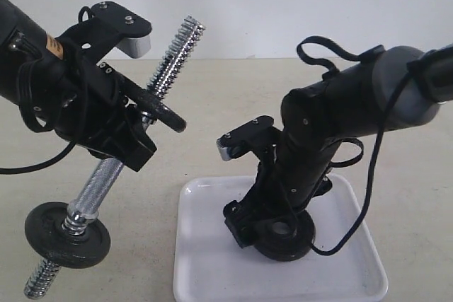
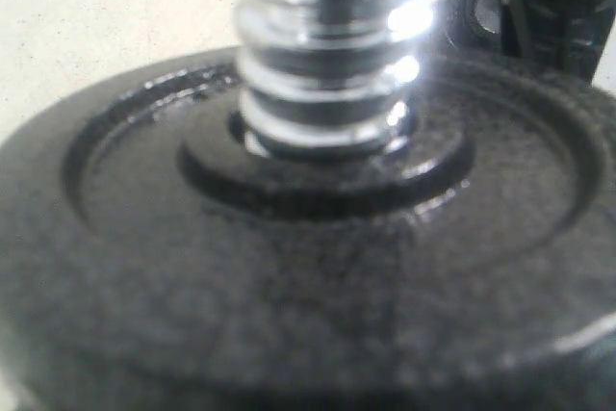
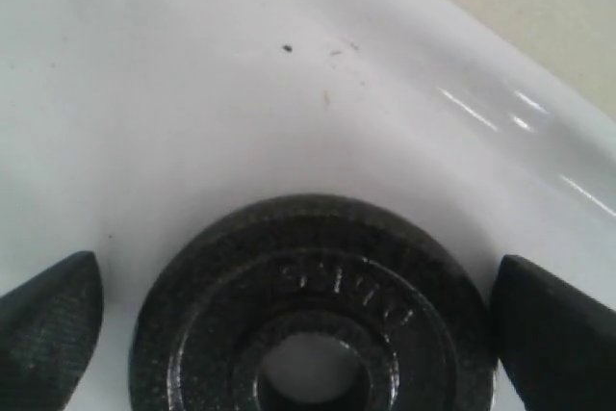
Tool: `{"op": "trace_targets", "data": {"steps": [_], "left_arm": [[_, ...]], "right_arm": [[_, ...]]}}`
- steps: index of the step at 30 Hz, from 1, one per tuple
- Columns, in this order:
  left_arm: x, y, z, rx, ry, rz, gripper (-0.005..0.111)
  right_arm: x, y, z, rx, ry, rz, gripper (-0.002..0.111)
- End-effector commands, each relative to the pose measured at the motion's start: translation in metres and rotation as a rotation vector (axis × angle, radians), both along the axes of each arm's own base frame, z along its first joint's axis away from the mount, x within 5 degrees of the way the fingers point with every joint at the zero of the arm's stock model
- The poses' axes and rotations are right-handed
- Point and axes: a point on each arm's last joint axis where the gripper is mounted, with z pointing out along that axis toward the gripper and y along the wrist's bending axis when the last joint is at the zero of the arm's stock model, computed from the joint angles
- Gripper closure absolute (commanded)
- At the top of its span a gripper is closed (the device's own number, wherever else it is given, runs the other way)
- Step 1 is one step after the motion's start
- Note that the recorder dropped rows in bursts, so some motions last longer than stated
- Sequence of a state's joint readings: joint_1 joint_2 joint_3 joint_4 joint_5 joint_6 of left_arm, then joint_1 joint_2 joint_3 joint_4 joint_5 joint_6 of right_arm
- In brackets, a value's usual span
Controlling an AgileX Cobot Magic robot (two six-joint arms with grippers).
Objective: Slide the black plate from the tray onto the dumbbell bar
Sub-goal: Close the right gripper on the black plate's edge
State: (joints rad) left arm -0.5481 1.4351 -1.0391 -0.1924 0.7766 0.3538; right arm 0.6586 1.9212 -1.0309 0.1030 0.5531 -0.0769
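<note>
On the right gripper, I keep the jaws parted evenly about the black plate while the left gripper clamps the dumbbell bar, aimed at 1 o'clock.

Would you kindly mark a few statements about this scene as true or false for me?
1. The black plate lies flat in the tray. True.
2. The right gripper holds the plate up in the air. False: its jaws stand open on either side of the plate, which rests on the tray.
3. No gripper is on the dumbbell bar. False: the left gripper clamps it near the middle and holds it tilted.
4. A black disc sits on the bar's lower end. True.
</note>
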Motion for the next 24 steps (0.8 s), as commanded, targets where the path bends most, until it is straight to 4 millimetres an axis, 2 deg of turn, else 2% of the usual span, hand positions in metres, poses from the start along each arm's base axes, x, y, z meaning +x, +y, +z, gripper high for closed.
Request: {"op": "trace_targets", "data": {"steps": [1, 7, 24], "left_arm": [[0.0, -0.002, 0.03, -0.1, -0.125, 0.012, 0.102], [0.0, -0.002, 0.03, -0.1, -0.127, 0.01, 0.102], [-0.001, -0.002, 0.03, -0.098, -0.124, 0.008, 0.102]], "right_arm": [[-0.008, -0.008, -0.024, -0.153, 0.099, -0.002, 0.003], [-0.012, -0.02, -0.024, -0.281, 0.135, 0.001, 0.003], [-0.015, -0.019, -0.024, -0.272, 0.169, -0.029, 0.003]]}}
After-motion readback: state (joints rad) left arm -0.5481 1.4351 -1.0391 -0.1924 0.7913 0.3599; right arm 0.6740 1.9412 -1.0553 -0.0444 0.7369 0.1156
